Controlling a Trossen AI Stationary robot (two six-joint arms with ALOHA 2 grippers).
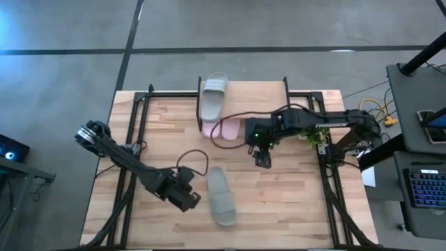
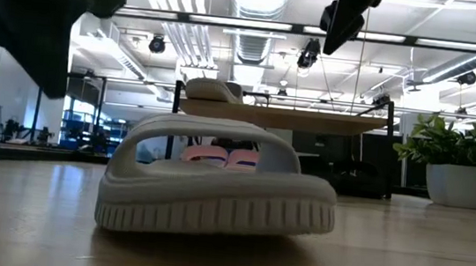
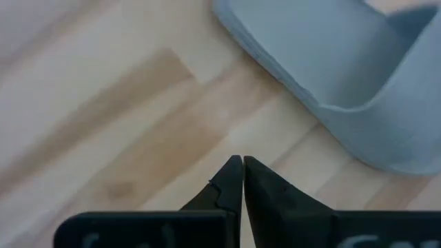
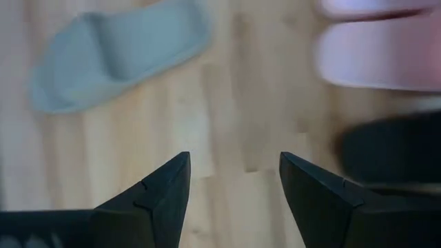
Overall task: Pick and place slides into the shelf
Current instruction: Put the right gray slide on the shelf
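On the wooden surface, two dark arms work above a scatter of foam slides. The shelf, a low plank rack on black legs, stands at the far edge of the surface. One grey-green slide already lies along its top, its long axis running near to far. A pale pink pair rests just in front, partly beneath the plank. What looks like a dark slide shows only as a blur beside the pink pair in the right wrist view.

The other grey-green slide lies alone on the near half of the surface, strap up, its long axis also roughly near to far and slightly slanted. Its toe end points to the near side, away from the shelf.

The right gripper hangs above the middle of the surface with its fingers about half open and nothing between them. The left gripper hovers above the surface just beside the loose slide, fingers pressed together and holding nothing.

That lone slide appears to be the next to go. A good pick would likely close across its narrow width at the strap, square to the long axis, then carry it level and lay it parallel to its mate on the shelf.
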